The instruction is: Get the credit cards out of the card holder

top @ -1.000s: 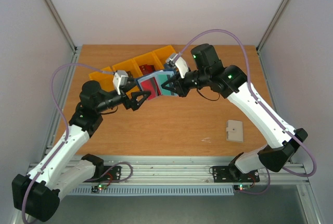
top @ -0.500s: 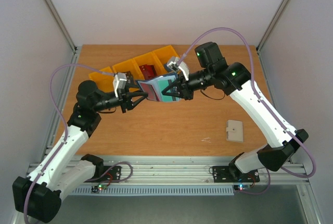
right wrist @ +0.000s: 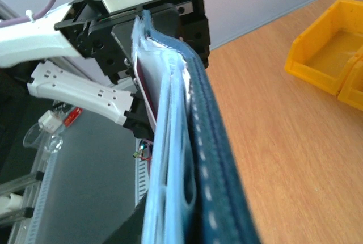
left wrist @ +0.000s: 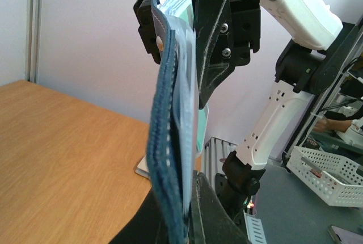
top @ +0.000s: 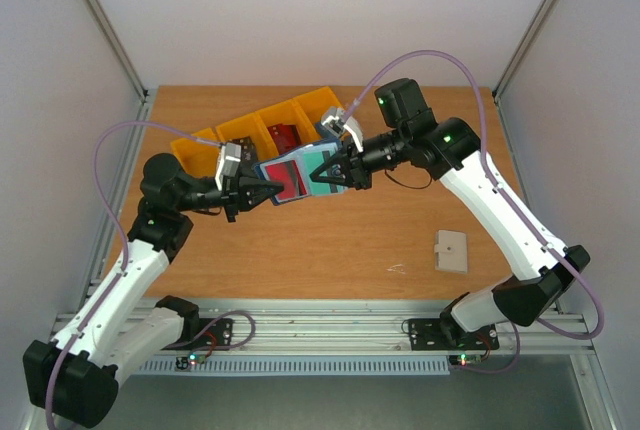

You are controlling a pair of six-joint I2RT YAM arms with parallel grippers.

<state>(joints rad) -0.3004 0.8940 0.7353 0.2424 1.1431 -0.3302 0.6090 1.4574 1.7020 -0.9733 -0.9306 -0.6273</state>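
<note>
The navy card holder hangs open in the air between both arms, above the table's middle. A red credit card and a teal one sit in its pockets. My left gripper is shut on the holder's left edge. The right gripper pinches the right edge. The left wrist view looks along the card holder edge-on, rising from my left gripper toward the right gripper. In the right wrist view, the card holder fills the right gripper, with a red card's edge showing.
A row of yellow bins stands behind the holder; one holds a red item. A beige square pad lies on the table at the right front. Frame posts rise at the table's back corners.
My left gripper has gone from wide open to shut on the holder's left edge. The holder has shifted a little toward the left arm, its inner face turned up more.
</note>
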